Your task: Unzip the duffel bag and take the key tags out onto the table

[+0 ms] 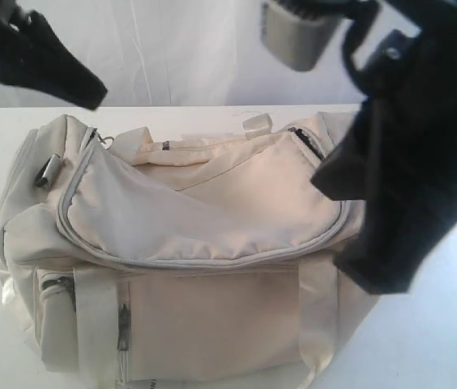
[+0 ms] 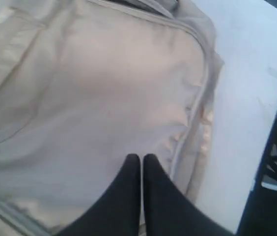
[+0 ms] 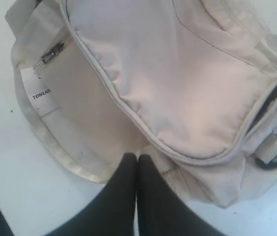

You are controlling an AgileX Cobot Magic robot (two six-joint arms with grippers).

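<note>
White bench [image 1: 423, 340] is stretching wide under everything, w/ a pale backdrop [image 1: 180, 49] hanging behind it. Duffel bag [image 1: 204, 243] is lying mid-bench, long side facing the ext. cam. It's cream-beige fabric, top flap sagging and creasing. A grey zipper [image 1: 204, 263] is curving round the flap's edge and looking closed along the front. A black D-ring [image 3: 271, 152] is hanging off one end panel, and a white label [image 3: 40, 96] is sticking out near a side pocket.

L jaws are pinching together on nothing, tips hanging over the flap's plain fabric just inside the zip line; can't tell if they're touching cloth. R jaws are likewise clenching empty, tips hovering over the bag's side just outside the zipper curve.

In the ext. view L arm [image 1: 42, 61] is hanging above the bag's left end, and R arm [image 1: 411, 162] is looming at its right end.
</note>
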